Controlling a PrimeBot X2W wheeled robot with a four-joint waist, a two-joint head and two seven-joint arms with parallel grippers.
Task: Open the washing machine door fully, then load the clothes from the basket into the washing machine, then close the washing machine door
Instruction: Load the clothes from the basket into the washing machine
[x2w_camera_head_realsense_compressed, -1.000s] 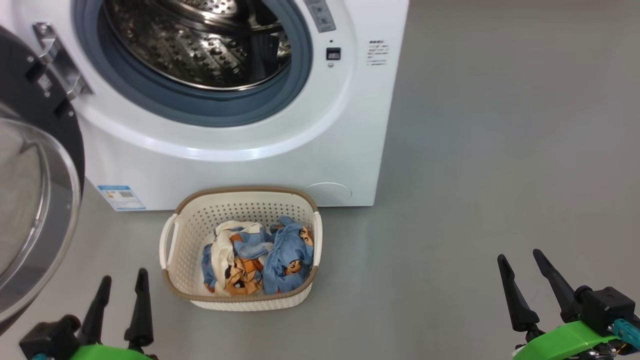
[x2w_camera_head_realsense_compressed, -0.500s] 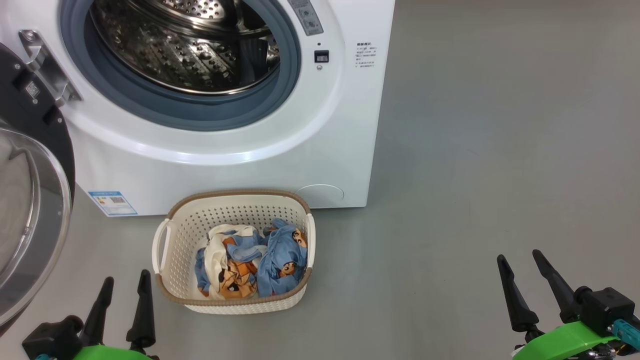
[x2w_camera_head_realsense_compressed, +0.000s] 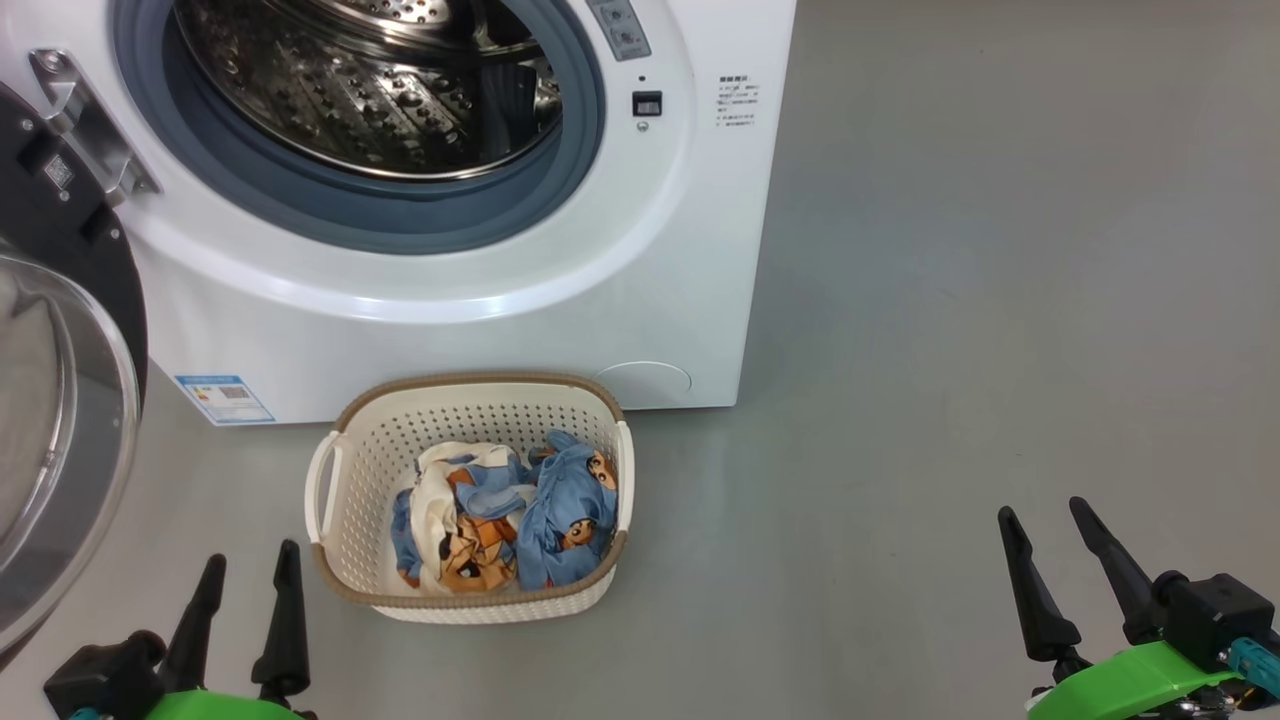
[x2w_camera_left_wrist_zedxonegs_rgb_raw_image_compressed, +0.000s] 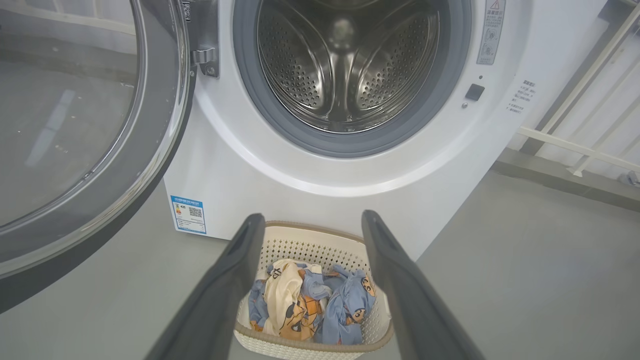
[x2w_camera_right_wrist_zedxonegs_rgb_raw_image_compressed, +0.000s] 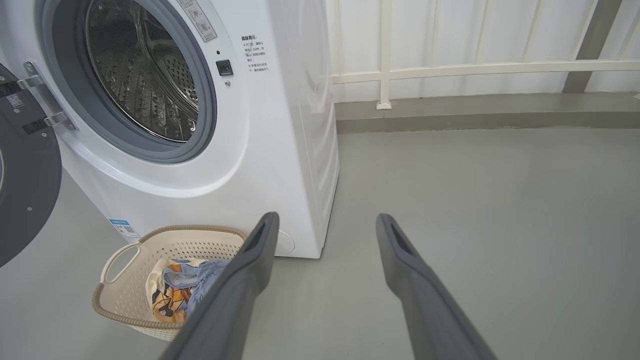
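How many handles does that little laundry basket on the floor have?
2: the left handle on the end of the basket nearer the open door, and the right handle on the opposite end. None seems hidden.

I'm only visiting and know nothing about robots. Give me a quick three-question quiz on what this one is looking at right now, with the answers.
1. Fill in: the left gripper and the right gripper both stand ____, holding nothing.
2. True or false: the washing machine door stands open, away from the drum.
3. The clothes lie: A) in the drum B) in the basket C) in the right gripper.
Key: 1 open; 2 true; 3 B.
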